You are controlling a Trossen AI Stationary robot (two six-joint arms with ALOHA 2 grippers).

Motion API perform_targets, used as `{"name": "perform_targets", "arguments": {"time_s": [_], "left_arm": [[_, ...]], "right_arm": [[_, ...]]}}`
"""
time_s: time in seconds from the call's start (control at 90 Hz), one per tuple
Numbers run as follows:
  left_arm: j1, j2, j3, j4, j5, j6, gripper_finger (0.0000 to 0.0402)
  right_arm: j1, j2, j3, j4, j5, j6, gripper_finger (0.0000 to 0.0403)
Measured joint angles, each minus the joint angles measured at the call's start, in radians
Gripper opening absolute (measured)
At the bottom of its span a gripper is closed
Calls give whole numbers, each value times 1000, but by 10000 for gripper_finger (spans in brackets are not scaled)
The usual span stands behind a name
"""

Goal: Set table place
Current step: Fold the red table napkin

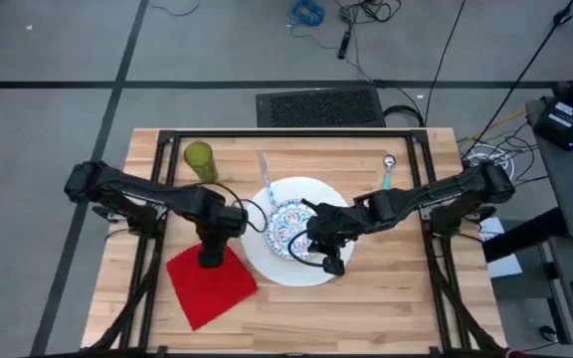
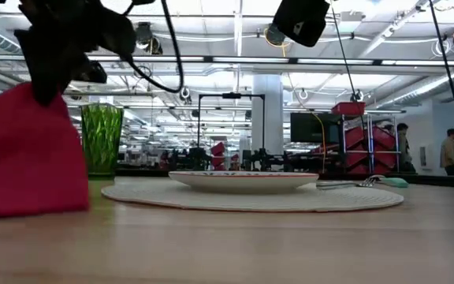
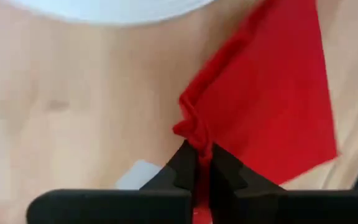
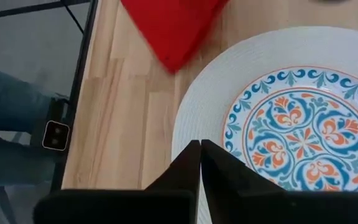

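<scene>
A red napkin [image 1: 212, 290] lies at the near left of the table [image 1: 396, 288], its far part raised under my left gripper [image 1: 210, 259], which is shut on it. The large white plate [image 1: 311, 270] rests flat at the table's middle. The small blue-patterned plate [image 1: 288, 229] sits on it. My right gripper [image 1: 332, 265] hovers shut above the white plate's near right rim [image 4: 197, 99] and touches nothing. The green tumbler [image 1: 199, 159] stands upright at the far left. A fork [image 1: 264, 177] lies beyond the plates. The teal-handled spoon [image 1: 387, 175] lies at the far right. My left gripper pinches a bunched fold of the napkin's far edge [image 3: 193, 132] between its two fingers, coming from above and pointing down. The cloth rises like a tent to the fingers [image 2: 34, 95]. Its lower part [image 2: 22, 197] stays on the table.
The black frame [image 1: 286, 133] edges the tabletop and crosses it at both sides. Bare wood [image 1: 386, 298] shows along the near right. A person's leg [image 4: 11, 124] shows beyond the table's edge in the right wrist view.
</scene>
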Motion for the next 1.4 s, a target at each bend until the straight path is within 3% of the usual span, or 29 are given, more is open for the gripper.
{"name": "perform_targets", "arguments": {"time_s": [0.289,0.556,0.689,1.089,1.3,1.4], "left_arm": [[22,-38,102,-282,-103,11,0],[73,-57,268,-282,-229,-7,0],[91,-56,312,-282,-347,10,0],[95,-56,320,-283,-875,40,0],[60,-56,320,-223,-1001,44,0],[55,-56,320,-218,-1031,143,0]], "right_arm": [[0,0,0,10,-1,0,0],[-2,0,0,25,-1,-5,0],[-2,0,0,29,-1,-8,0],[-2,0,0,30,0,-11,0],[-5,0,0,30,-1,-11,0],[-16,0,0,30,-1,-11,0]]}}
